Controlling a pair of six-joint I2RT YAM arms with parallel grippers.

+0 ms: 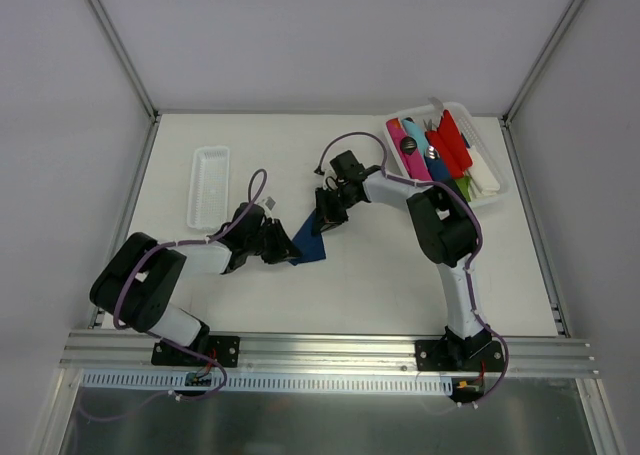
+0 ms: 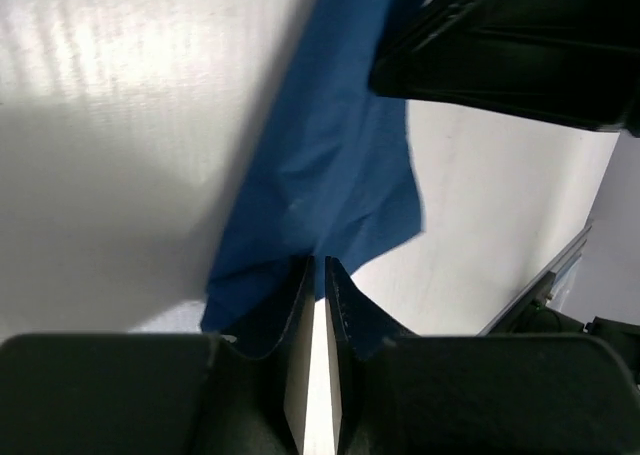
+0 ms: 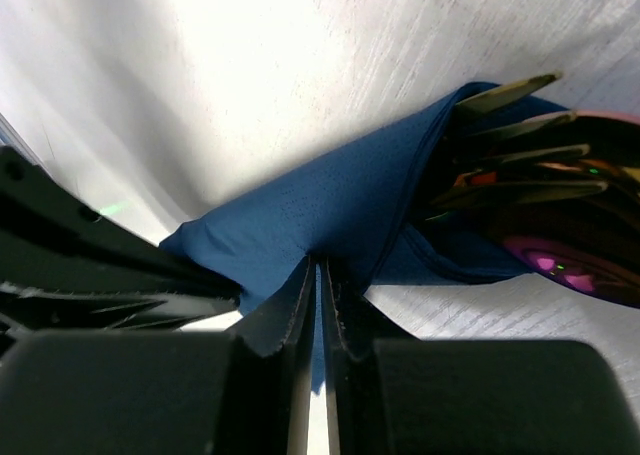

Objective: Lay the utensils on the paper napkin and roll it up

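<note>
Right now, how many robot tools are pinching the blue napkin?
2. The left tool nips the paper napkin from its left side. The right tool nips it from the upper right, beside the utensils wrapped inside.

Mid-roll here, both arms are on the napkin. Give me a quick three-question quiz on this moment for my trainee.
1. True or false: the left gripper is shut on the napkin.
2. Where are the utensils? A: clamped in the left gripper. B: tucked inside the napkin's fold. C: out of every view.
3. Counting the right gripper as well, how many grippers pinch the napkin?

Key: 1 true; 2 B; 3 two.
</note>
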